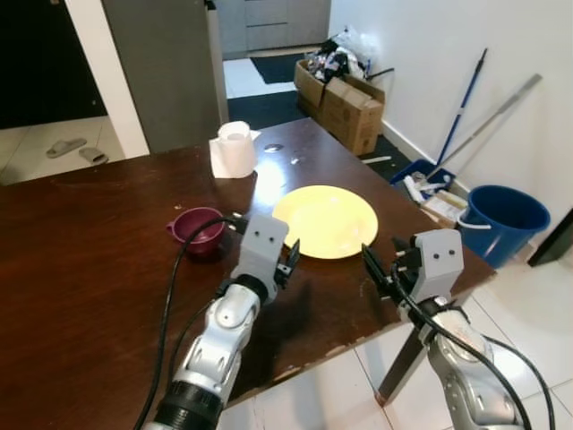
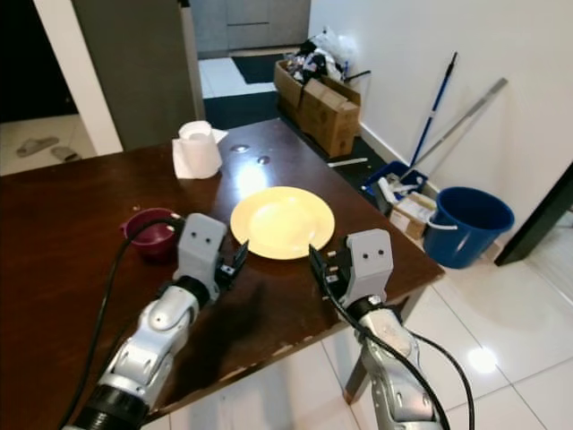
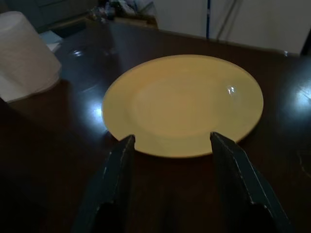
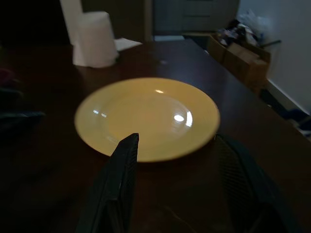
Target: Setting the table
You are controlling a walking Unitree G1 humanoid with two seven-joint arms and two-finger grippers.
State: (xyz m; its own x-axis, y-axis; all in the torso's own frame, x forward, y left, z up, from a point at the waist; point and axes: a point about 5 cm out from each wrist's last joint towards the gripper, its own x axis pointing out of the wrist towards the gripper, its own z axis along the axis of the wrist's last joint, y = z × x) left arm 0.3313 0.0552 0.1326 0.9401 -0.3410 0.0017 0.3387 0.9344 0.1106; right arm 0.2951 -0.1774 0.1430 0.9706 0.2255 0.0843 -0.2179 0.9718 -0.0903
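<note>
Sitting flat: yellow plate on the dark wooden table, toward its right-hand end, a little in from the near edge.
Plate handling: looks like glazed ceramic, glare spots on it, so my guess is stiff, slick, moderately heavy, and it'll chip if dropped. Lies flush on the wood, so no easy way under it.
Grip point: near rim is the only real option; pinch across the lip, or tilt the rim up first. Flat centre gives the fingers nothing.
Left gripper: over the table just beside the plate's near-left rim, fingers spread, empty. Wrist view has both fingertips framing the rim, not touching it.
Right gripper: at the table's near edge, near-right of the plate, fingers spread, empty. Also aimed at the rim, slightly further back.
Maroon cup: just left of the plate, apart from it, close behind the left gripper's cable.
Paper roll: upright on a napkin, far side of the table, well clear.
Off the table: cardboard boxes, blue bucket, and mop handles against the wall.
Risk: a slick rim slipping out of a two-finger pinch.
</note>
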